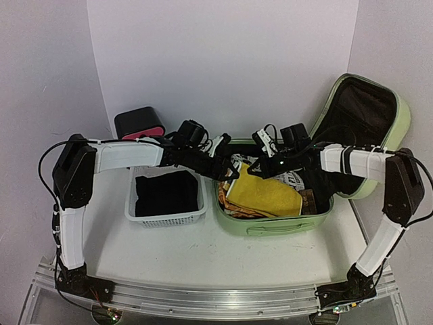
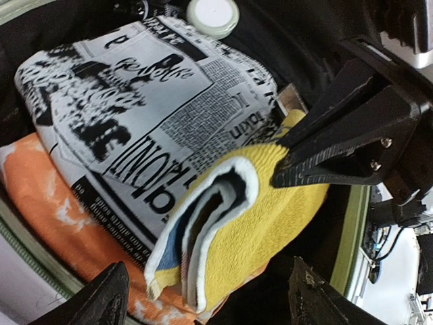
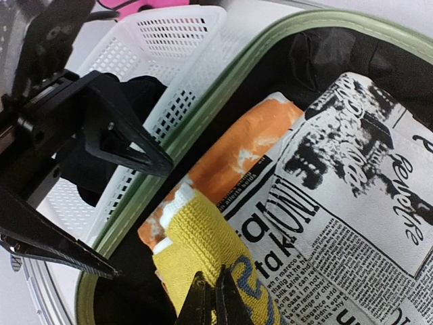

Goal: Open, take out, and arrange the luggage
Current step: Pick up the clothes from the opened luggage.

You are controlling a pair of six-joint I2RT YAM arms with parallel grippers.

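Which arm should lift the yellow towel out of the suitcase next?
Right: the right gripper is shut on the yellow towel, while the left gripper stands open nearby, holding nothing.

This is looking like a robotics lab cell: plain white panels [image 1: 223, 61] are walling in a white table [image 1: 203, 257], a left arm [image 1: 128, 154] and a right arm [image 1: 355, 161] are standing on an aluminium rail [image 1: 216, 298] with a cable [image 1: 40, 166] hanging loose, and the luggage [image 1: 277, 227] and a white basket [image 1: 166, 218] are sitting as staged props.
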